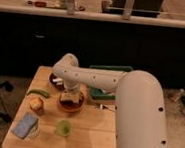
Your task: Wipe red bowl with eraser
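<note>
The red bowl [73, 105] sits on the wooden table [94, 134], left of its middle. My arm reaches in from the right foreground, and my gripper [69, 97] points down into the bowl. It is shut on the eraser [69, 95], a small pale block at its tip that rests on the bowl's inside. Part of the bowl's rim shows in front of and to the right of the gripper. The rest is hidden under my wrist.
A green cup [63, 128] stands in front of the bowl. A light-blue cloth [24, 125] lies at the front left. An orange round item [35, 104] and a long green item [37, 92] lie to the left. A green tray [107, 81] is behind my arm.
</note>
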Available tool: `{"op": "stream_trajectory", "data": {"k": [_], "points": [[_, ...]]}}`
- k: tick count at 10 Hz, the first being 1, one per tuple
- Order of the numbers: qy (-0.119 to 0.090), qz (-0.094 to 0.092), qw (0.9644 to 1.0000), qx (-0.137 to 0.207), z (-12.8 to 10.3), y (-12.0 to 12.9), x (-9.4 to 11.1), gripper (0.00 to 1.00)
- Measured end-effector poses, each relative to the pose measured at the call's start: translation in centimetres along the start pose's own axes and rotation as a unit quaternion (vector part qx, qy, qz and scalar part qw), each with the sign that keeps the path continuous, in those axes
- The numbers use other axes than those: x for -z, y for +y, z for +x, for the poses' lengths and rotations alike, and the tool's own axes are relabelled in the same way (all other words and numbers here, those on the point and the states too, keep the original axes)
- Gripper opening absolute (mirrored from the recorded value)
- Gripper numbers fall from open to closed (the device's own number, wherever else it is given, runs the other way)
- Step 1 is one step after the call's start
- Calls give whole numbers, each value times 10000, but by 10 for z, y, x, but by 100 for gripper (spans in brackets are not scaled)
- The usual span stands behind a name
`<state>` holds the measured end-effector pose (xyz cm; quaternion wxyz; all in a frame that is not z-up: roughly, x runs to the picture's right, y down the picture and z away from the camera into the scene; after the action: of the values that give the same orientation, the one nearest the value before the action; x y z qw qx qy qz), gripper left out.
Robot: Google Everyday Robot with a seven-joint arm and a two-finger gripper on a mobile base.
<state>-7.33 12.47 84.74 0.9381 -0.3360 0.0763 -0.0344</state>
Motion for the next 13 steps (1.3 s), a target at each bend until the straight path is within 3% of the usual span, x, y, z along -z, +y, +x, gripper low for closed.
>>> {"op": "stream_trajectory", "data": {"k": [3, 7, 13], "points": [[38, -164, 9998, 64, 10, 16, -2, 0], [263, -266, 9992, -131, 40, 22, -8, 0], [493, -207, 9976, -448, 57, -3, -13, 0]]}}
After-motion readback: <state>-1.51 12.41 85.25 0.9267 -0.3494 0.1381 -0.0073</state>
